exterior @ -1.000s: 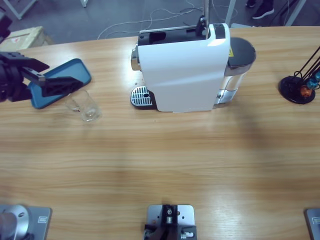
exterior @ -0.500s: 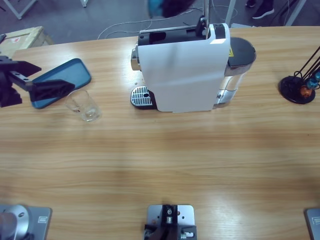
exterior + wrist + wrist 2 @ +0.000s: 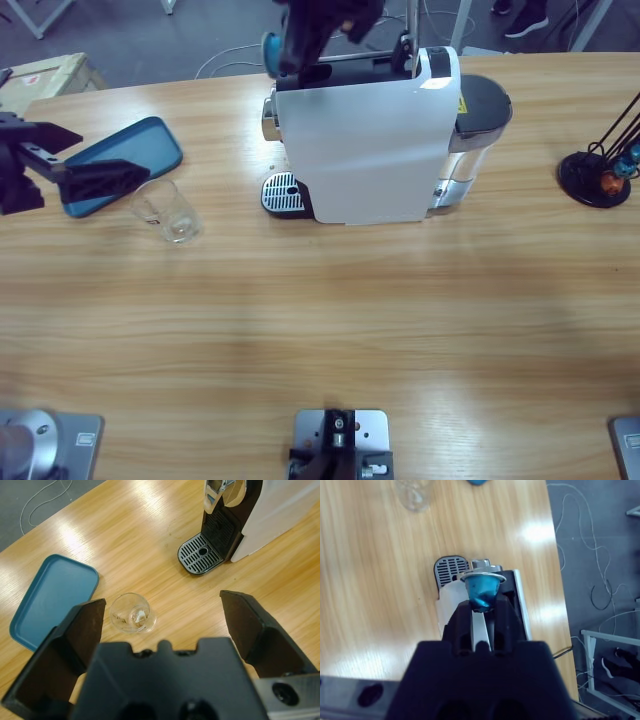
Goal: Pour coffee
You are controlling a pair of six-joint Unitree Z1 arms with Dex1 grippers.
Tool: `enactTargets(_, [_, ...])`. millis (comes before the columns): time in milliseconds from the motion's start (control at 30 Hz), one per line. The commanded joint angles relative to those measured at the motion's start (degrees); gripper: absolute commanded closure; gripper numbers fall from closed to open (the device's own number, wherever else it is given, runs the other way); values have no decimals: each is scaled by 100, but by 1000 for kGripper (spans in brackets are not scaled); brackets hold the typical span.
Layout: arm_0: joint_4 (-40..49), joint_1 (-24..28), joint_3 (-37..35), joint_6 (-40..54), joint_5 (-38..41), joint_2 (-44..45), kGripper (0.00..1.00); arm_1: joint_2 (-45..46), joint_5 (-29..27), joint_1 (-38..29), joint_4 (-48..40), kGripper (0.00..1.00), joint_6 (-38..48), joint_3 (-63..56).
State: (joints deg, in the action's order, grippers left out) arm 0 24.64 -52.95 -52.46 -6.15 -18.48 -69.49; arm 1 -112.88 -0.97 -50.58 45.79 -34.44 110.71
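Right pincer (image 3: 481, 611) gripping blue capsule (image 3: 482, 587) above machine (image 3: 370, 140). Left pincer (image 3: 165, 625) hanging open over glass (image 3: 166, 209), left of machine. No coffee inside: glass fragile, slippery; taking by sides.

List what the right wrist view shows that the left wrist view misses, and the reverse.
Only the right wrist view shows the right gripper, shut on a blue capsule held above the top of the coffee machine, plus cables on the grey floor beside the table.

Only the left wrist view shows the left gripper, jaws wide open and holding nothing, and most of the blue tray.

Both show the wooden table, the clear glass tumbler standing alone on it, and the machine's round drip grate.
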Motion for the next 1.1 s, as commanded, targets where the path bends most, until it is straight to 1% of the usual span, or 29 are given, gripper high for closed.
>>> enactTargets(33, [-29, -40, 110, 5, -11, -157, 0, -386, -93, 422, 2, 1000, -89, -128])
enactTargets(733, [-73, -40, 131, 0, 20, -238, 0, -481, 176, 343, -37, 1000, -133, -229])
enactTargets(1033, [-73, -40, 140, 0, 20, -231, 0, -507, 185, 329, -52, 996, -101, -251])
enactTargets(1067, [-73, -40, 140, 0, 20, -231, 0, -507, 189, 329, -58, 901, -70, -251])
enactTargets(1100, [-73, -40, 140, 0, 20, -231, 0, -507, 201, 329, -61, 689, -27, -251])
